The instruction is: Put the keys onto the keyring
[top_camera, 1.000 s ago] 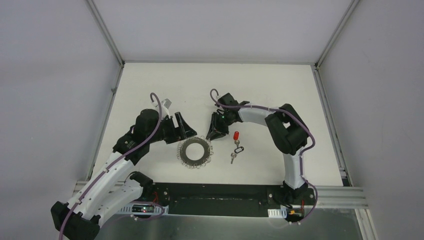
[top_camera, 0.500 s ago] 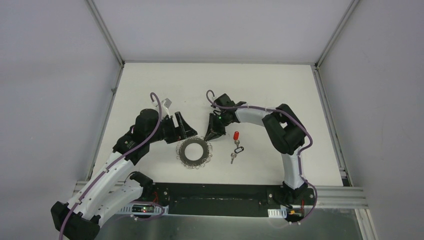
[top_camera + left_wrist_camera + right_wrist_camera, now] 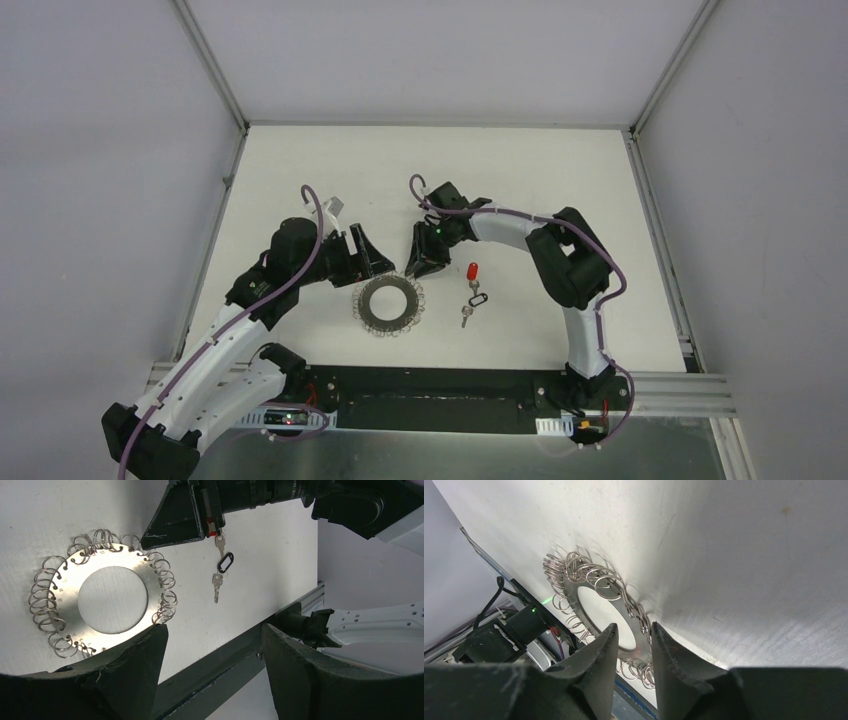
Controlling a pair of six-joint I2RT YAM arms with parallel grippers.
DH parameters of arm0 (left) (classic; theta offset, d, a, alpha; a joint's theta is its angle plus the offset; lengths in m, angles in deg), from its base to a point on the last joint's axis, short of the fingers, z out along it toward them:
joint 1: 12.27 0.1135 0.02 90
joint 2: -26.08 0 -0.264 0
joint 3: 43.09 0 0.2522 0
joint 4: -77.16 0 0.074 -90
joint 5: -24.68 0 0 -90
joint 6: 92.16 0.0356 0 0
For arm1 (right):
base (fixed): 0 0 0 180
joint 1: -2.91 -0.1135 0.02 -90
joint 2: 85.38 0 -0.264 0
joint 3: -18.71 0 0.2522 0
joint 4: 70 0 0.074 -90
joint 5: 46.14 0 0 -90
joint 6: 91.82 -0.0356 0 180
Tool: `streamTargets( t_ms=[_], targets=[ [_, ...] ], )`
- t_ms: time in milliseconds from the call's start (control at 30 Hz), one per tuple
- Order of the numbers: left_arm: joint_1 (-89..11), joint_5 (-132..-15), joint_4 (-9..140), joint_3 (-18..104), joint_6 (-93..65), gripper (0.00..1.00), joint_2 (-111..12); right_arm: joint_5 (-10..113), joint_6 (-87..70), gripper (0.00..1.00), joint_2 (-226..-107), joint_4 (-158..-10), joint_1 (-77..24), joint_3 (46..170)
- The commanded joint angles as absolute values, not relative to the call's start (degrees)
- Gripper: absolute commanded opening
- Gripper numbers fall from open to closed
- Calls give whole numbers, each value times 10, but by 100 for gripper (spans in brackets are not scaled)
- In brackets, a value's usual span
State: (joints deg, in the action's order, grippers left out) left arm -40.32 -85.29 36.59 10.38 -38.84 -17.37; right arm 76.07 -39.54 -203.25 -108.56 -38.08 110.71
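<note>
Carefully now: our right hand (image 3: 633, 630), fingers narrowly parted and pinching nothing, sits at the keyring's (image 3: 390, 305) upper-right rim, mid-frame. Our left hand (image 3: 214, 645) is spread, empty. The keys (image 3: 472, 290) lie just right of the ring. We should catch one loop only, slowly.

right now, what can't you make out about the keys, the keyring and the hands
- Keyring: near rim, right wrist view, behind the right hand; contact unclear.
- Keys: red tag, left wrist view, partly behind the right hand; wholly outside the right wrist view.
- Keyring's stamped marks: left wrist view, too small to read.
- Keyring's lower edge: left wrist view, behind the left hand.
</note>
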Motion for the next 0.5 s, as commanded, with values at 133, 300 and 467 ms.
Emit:
streamTargets(
  t_ms=[133, 300, 467],
  targets=[
    [-403, -869, 387, 123, -378, 71, -176, 758, -375, 32, -2049, -1093, -383, 1142],
    [-403, -871, 386, 124, -377, 71, -178, 738, -361, 31, -2043, -1105, -383, 1142],
    [-403, -873, 386, 123, -377, 71, -179, 732, -356, 29, -2041, -1105, -382, 1145]
  ],
)
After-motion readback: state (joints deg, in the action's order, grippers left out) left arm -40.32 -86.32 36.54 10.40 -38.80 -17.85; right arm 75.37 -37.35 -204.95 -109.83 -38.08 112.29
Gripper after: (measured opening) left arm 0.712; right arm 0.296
